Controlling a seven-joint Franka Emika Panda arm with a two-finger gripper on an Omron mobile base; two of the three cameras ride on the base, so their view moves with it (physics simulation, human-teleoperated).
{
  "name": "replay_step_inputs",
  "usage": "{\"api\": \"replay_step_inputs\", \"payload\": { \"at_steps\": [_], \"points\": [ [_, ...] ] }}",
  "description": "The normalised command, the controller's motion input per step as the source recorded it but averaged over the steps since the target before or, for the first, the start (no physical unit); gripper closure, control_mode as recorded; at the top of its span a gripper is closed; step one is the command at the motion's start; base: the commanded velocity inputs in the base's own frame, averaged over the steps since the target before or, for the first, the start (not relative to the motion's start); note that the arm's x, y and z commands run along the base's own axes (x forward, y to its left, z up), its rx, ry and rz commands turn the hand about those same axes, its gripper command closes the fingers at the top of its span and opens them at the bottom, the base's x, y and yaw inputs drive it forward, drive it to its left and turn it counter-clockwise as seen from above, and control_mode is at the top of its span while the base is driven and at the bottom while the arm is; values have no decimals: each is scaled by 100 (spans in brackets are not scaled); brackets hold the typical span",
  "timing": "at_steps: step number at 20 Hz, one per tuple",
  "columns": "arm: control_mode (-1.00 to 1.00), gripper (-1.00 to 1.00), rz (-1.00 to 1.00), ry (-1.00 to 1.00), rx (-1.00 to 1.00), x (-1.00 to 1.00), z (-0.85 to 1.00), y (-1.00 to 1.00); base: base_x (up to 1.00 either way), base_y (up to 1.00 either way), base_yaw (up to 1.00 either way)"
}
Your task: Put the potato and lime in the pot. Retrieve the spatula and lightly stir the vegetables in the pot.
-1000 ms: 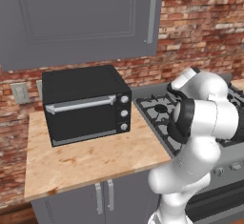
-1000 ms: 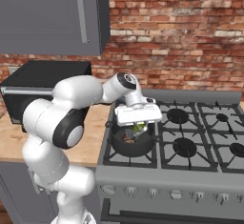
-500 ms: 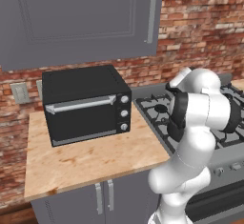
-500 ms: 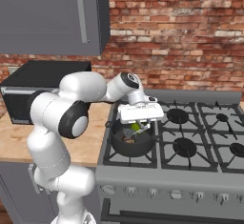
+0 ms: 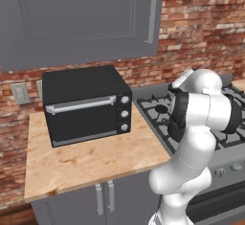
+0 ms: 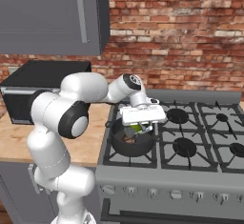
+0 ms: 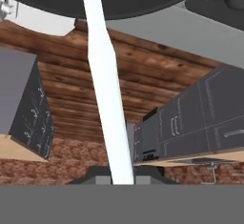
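A black toaster oven (image 5: pixel 85 105) with a silver handle and three round knobs is seen at the back of the pale wooden counter (image 5: pixel 91 164), close to its left edge. Grey cupboards (image 5: pixel 81 18) are hung above it on the red brick wall (image 6: pixel 181 37).

To the right of the counter, a grey stove (image 6: pixel 190 144) with black grates is found. The wide, shallow, dark grey metal pot (image 6: pixel 132 142) is set on the front left burner of the stove, near the stove's left edge. Inside the pot, the small round bright green lime (image 6: pixel 137 129) is partly seen, and a small dark brown lump, the potato (image 6: pixel 129 136), is seen just beside it. Both are partly hidden by the hand.

The white arm is bent over from the left, and the gripper (image 6: pixel 139 123) is held just over the pot, at its back rim. In the hand view, the long thin pale handle of the spatula (image 7: pixel 107 94) is seen running up from between the two finger tips. The fingers are pressed together on this handle. The spatula's flat head cannot be made out. In the hand view, the pot's dark round body is seen at the top.
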Motion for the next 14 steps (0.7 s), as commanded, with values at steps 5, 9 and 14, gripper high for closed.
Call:
{"api": "replay_step_inputs", "payload": {
  "at_steps": [5,9,14],
  "points": [
    [-100,100,0,-5,-3,15,0,0,0,0,0],
    [-100,100,0,-1,-2,15,0,0,0,0,0],
    [-100,100,0,0,0,-37,0,0,0,0,0]
  ]
}}
